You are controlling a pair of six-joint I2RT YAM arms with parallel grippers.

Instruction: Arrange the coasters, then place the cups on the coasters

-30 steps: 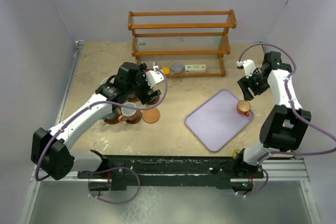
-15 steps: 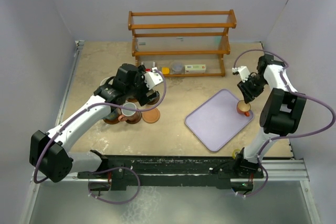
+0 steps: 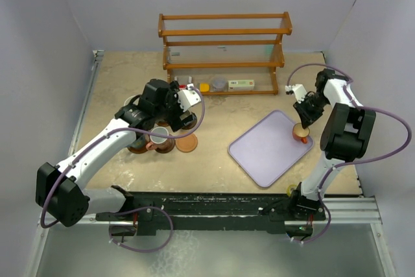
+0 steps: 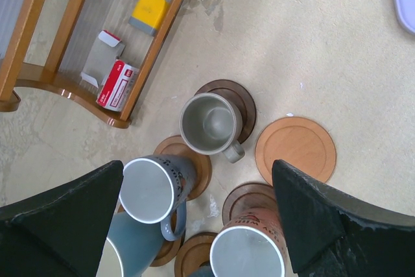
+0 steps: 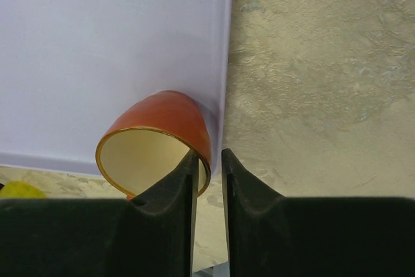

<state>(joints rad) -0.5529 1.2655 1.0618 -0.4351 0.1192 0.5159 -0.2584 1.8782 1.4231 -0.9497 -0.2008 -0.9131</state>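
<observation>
Several cups stand on brown coasters under my left gripper (image 4: 198, 167), which hangs open above them with nothing between its fingers. A grey cup (image 4: 211, 121) sits on a dark coaster (image 4: 243, 98), a blue-grey cup (image 4: 152, 186) and a brownish cup (image 4: 249, 251) on others. One light orange-brown coaster (image 4: 295, 150) lies bare to the right (image 3: 187, 143). The orange cup (image 5: 165, 118) stands on the lavender tray (image 5: 97, 43) near its right edge. My right gripper (image 5: 209, 154) is closed down on its rim, one finger inside, one outside.
A wooden rack (image 3: 224, 43) stands at the back with a yellow item (image 3: 204, 86) and a small box (image 3: 241, 84) on its bottom shelf. The tray (image 3: 266, 147) lies at an angle at the right. A small yellow thing (image 3: 291, 190) sits by the right arm's base.
My right gripper has dropped onto the orange cup and narrowed its jaws round the rim. The left arm has barely moved.
</observation>
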